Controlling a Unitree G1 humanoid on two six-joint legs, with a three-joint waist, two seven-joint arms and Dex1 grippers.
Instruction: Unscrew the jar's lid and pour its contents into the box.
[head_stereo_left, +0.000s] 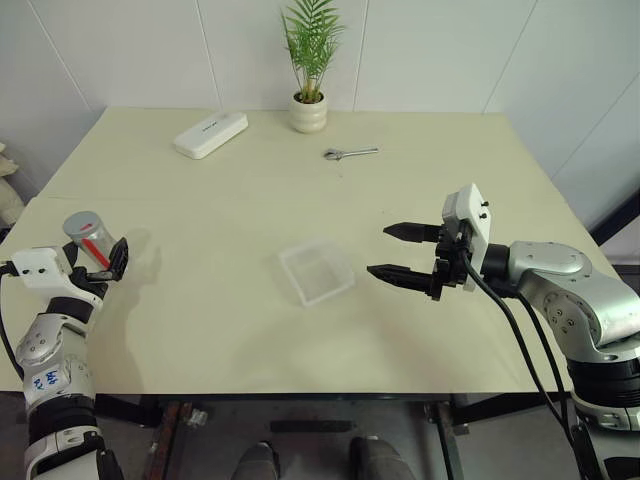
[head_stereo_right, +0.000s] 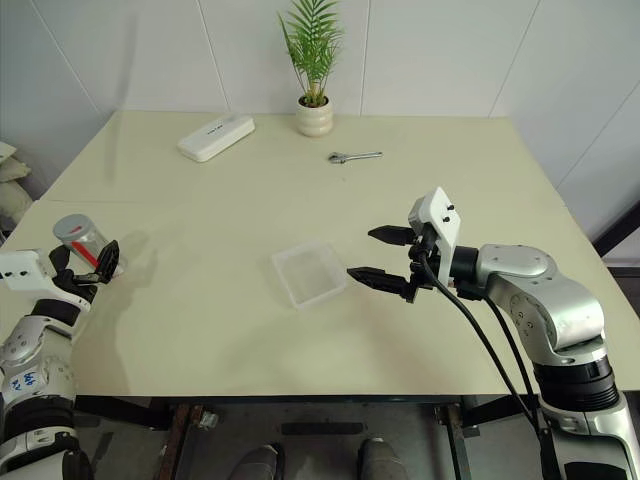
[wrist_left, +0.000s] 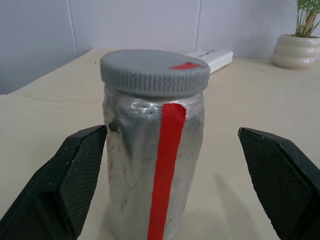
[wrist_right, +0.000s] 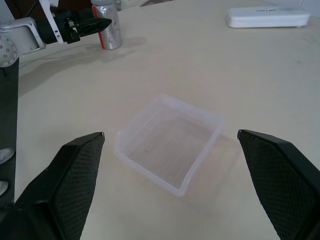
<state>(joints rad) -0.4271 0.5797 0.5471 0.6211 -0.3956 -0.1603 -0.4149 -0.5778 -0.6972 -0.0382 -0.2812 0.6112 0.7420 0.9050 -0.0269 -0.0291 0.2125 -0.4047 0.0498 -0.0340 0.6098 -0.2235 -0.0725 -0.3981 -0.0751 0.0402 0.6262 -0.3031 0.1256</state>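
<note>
Head views: the table (head_stereo_left: 200, 330) carries the jar (head_stereo_left: 88, 236) far out toward nine o'clock from the table's middle. It stands upright, long axis vertical, the grey lid (head_stereo_left: 80, 223) screwed on top and the red stripe on its side turned toward the robot. The left gripper (head_stereo_left: 108, 260) is at the jar, fingers spread wide; from up here one cannot quite tell whether a finger touches the glass. The box (head_stereo_left: 316, 271) lies flat near the table's centre, open side up, its corners turned so it sits diamond-wise to the table edge. The right gripper (head_stereo_left: 398, 252) hovers at three o'clock of the box, just beside it, fingers parted and pointing at it. At twelve o'clock, along the far edge, stand a white plant pot (head_stereo_left: 308, 112), a white oblong case (head_stereo_left: 210, 134) toward eleven, and a small metal wrench (head_stereo_left: 350, 153) toward one.

Left wrist view: the jar (wrist_left: 152, 165) stands between the two black fingers (wrist_left: 65, 190), with one close beside the glass and a clear gap to the other, so nothing is clamped. The ribbing of the lid (wrist_left: 155, 72) and the red mark on top show here, which the head views do not resolve. The contents are not discernible through the wall.

Right wrist view: the box (wrist_right: 170, 145) lies between this claw's open fingers (wrist_right: 70, 190), showing nothing inside it. Beyond stand the jar (wrist_right: 109, 30) and the left gripper (wrist_right: 95, 24).
</note>
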